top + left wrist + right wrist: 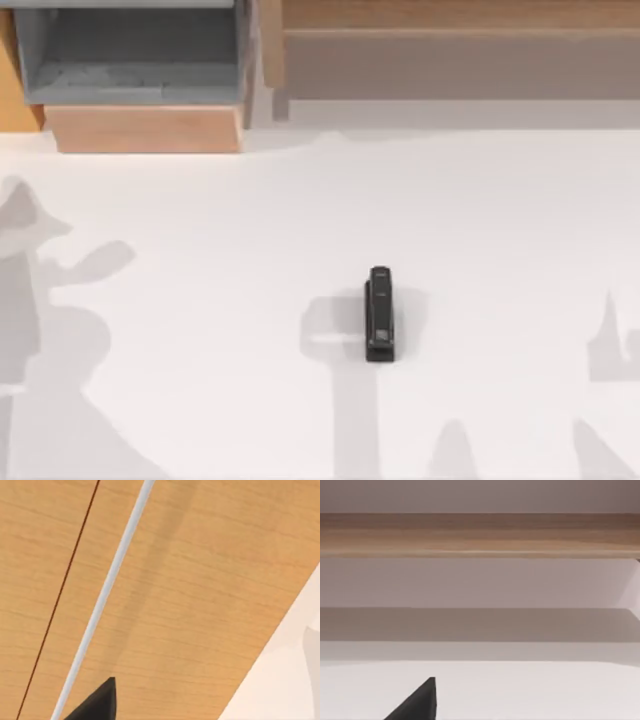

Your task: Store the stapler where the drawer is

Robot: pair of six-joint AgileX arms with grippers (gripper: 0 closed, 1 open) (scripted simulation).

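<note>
The stapler is small, slim and black. It lies flat on the white table a little right of the middle, its long axis running front to back, with nothing touching it. The drawer stands pulled out at the back left, showing grey inner walls and floor behind its light tan front panel. A dark part of my left gripper pokes into the left wrist view, close over a tan wooden surface. A dark part of my right gripper hangs above the white table, facing the cabinet.
A long brown wooden cabinet runs along the back edge to the right of the drawer, and its wooden edge crosses the right wrist view. Arm shadows fall on the table at the left and at the front right.
</note>
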